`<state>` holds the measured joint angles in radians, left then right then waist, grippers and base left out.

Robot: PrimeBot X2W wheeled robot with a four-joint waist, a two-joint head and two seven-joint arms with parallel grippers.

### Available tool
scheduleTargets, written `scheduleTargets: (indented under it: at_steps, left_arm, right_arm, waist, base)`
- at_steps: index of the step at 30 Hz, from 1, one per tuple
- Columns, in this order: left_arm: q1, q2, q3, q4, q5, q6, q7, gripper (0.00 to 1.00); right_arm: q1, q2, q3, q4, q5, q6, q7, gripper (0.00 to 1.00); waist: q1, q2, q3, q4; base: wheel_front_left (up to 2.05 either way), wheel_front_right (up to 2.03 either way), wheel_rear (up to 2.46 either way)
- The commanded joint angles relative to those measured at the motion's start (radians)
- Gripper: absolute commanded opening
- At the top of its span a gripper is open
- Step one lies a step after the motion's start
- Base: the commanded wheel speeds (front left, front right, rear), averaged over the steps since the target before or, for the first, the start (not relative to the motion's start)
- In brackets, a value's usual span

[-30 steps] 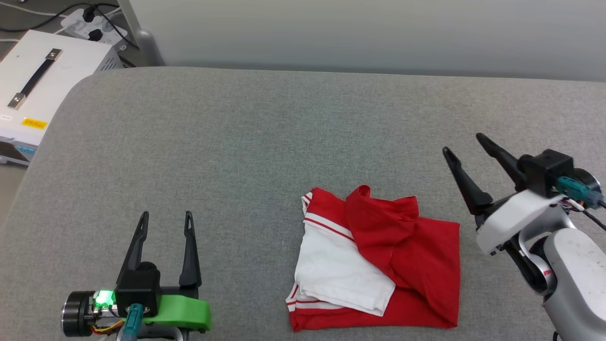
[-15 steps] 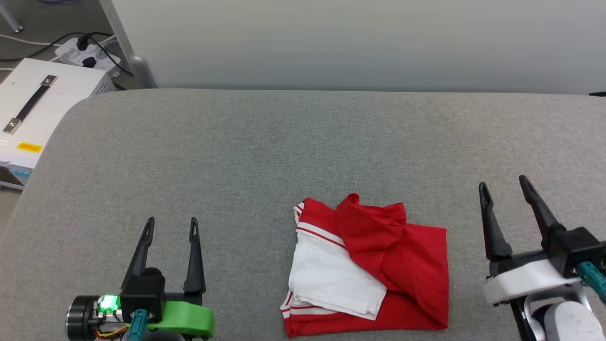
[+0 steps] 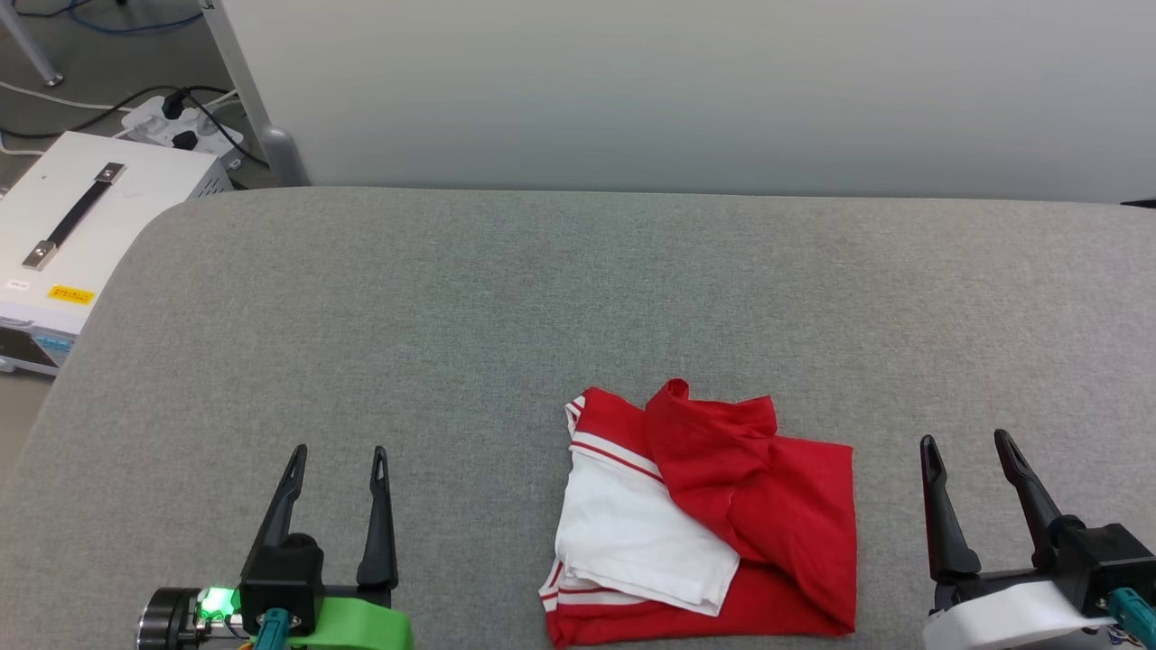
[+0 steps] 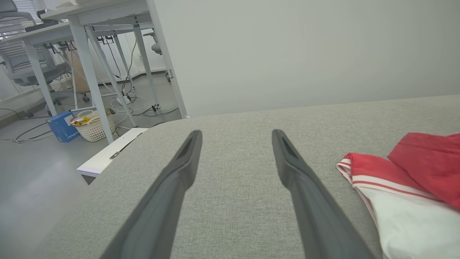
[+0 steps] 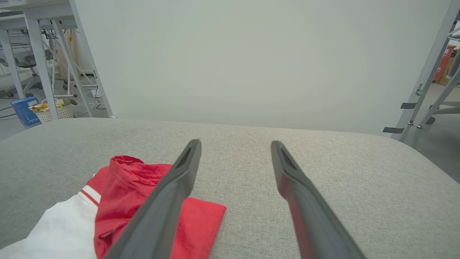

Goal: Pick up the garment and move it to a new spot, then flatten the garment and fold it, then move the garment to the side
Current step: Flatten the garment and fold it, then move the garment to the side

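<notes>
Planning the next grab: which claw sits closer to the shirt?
The right claw, beside the red edge of the garment; the left claw stands farther off, on the white-sleeve side.

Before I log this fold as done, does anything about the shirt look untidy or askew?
Yes. The garment is roughly folded: a red flap bunches into ridges at its far edge, and its white sleeve lies slanted across the front. Nothing looks damaged.
</notes>
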<state>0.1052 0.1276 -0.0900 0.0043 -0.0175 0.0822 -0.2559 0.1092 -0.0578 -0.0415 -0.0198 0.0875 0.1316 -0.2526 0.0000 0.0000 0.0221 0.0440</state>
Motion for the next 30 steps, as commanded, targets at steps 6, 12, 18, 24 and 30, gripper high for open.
scheduleTargets:
  at_steps: [6,12,18,24,30]
  left_arm:
    - [0.015,0.001,0.001,0.007,-0.002,-0.008,-0.006,1.00]
    - [0.015,0.000,0.003,0.011,-0.002,-0.010,-0.006,1.00]
    - [0.009,0.000,0.009,0.013,-0.002,-0.008,-0.006,1.00]
    - [-0.007,0.000,0.010,0.020,-0.002,-0.013,-0.006,1.00]
    - [-0.017,-0.001,0.011,0.016,0.001,-0.013,-0.006,1.00]
  right_arm:
    - [0.020,0.006,-0.001,-0.004,-0.016,-0.001,-0.009,1.00]
    - [0.018,0.007,0.004,0.000,-0.015,-0.001,-0.009,1.00]
    - [-0.047,-0.010,-0.037,-0.021,-0.029,-0.001,-0.009,1.00]
    - [-0.190,-0.105,-0.071,-0.038,0.004,-0.001,-0.008,1.00]
    - [-0.335,-0.244,-0.002,-0.033,0.121,-0.001,0.130,1.00]
  waist:
    - [0.0000,0.0000,-0.001,0.002]
    - [0.0000,0.0000,0.000,0.004]
    - [0.0000,0.0000,0.012,0.000]
    - [0.0000,0.0000,0.029,-0.002]
    - [0.0000,0.0000,0.047,0.000]
  base:
    - [0.00,0.00,0.00]
    - [0.00,0.00,0.00]
    - [0.00,0.00,0.00]
    - [0.00,0.00,0.00]
    - [0.00,0.00,0.00]
